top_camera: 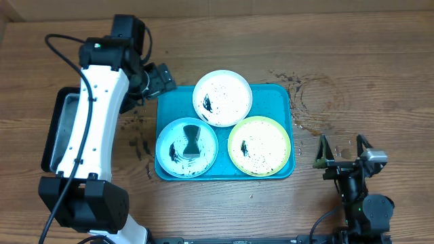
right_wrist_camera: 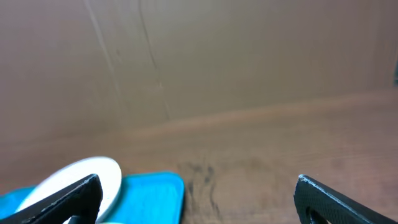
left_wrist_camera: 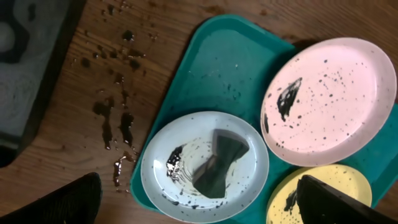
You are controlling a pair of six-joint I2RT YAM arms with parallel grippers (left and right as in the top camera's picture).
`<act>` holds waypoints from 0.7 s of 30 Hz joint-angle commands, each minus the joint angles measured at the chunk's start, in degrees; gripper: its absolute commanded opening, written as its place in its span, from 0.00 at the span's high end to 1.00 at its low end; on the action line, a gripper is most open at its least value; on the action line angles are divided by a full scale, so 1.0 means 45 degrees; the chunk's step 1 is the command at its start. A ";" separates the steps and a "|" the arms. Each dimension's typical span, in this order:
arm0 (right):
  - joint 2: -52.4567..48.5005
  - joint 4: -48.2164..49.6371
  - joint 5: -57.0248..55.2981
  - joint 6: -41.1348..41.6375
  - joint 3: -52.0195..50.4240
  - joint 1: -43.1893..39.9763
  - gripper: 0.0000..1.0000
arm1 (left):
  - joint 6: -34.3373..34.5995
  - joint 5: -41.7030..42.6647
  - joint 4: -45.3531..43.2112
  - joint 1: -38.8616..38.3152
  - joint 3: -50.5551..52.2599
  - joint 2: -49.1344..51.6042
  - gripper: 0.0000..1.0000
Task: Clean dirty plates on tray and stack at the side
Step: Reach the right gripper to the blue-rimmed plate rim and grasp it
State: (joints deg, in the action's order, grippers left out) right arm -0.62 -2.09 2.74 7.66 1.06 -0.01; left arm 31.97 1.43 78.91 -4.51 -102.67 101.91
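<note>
**Overhead view: three soiled plates wait on the tray, both arms empty-handed**

Overhead, the turquoise tray (top_camera: 277, 93) sits mid-worktop (top_camera: 366, 61) and carries all three plates, each touching its neighbour. The white-rimmed plate (top_camera: 222, 99) lies at the far edge, the light blue plate (top_camera: 205, 157) at the near left and the yellow-green plate (top_camera: 260, 146) at the near right. Every one is flecked and smeared with black, and none yet stands off the tray.

A dark grey sponge (top_camera: 192, 140), pinched at its waist like a bow tie, lies in the light blue plate beside a wet black smear. The left fingers (left_wrist_camera: 68, 202) hang spread wide above the tray's far left corner and hold nothing. The right fingers (right_wrist_camera: 339, 202) are equally wide and empty, in motion well to the right of the tray.

The plates look stiff, shallow and light, probably slick where the mess is wet. The raised rim seems the only sensible place to grip one, ideally on a clean stretch away from its neighbours. The sponge looks soft and compressible, and its narrow waist is the natural hold.

A black tray (top_camera: 57, 125) lies at the left, largely hidden beneath the left arm, so its contents cannot be told. Dark spill marks (top_camera: 139, 146) stain the wood between the two trays.
</note>
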 commanded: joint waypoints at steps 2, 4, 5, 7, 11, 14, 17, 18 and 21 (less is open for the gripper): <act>0.0102 0.1953 0.2404 0.1855 -0.0126 -0.0010 0.00 | 0.0661 0.0005 -0.0520 0.0262 -0.0117 0.0321 0.00; 0.0102 0.3696 0.3793 0.3240 -0.0131 -0.0010 0.00 | 0.0670 0.0015 -0.0908 0.0257 -0.0117 0.0418 0.00; 0.0102 0.4653 0.4575 0.3487 -0.0126 -0.0010 0.00 | 0.0699 0.0015 -0.1044 0.0253 -0.0112 0.0447 0.00; 0.0102 0.6169 0.5319 0.3502 -0.0126 -0.0010 0.00 | 0.0928 0.0015 -0.1132 0.0248 -0.0112 0.0515 0.00; 0.0102 0.9078 0.5503 0.3638 0.0355 -0.0010 0.00 | 0.0986 0.0010 -0.1083 0.0248 -0.0112 0.0593 0.00; -0.0165 0.7218 0.5484 0.2895 0.2754 -0.0087 0.00 | 0.0986 0.0015 -0.1059 0.0243 -0.0112 0.0593 0.00; -0.1525 0.0767 0.5989 0.0525 0.6698 -0.0092 0.00 | 0.1001 0.0015 -0.1078 0.0248 -0.0112 0.0593 0.00; -0.2676 -0.2487 0.5974 -0.0646 0.8714 -0.0097 0.00 | 0.1005 0.0019 -0.1093 0.0248 -0.0112 0.0593 0.00; -0.6081 -0.8480 0.5892 -0.2006 1.3041 -0.0092 0.00 | 0.1001 0.0015 -0.1122 0.0248 -0.0112 0.0593 0.00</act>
State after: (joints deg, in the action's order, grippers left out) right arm -15.64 -28.21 28.40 8.71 44.97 -0.32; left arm 35.73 1.48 73.93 -3.49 -102.67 103.79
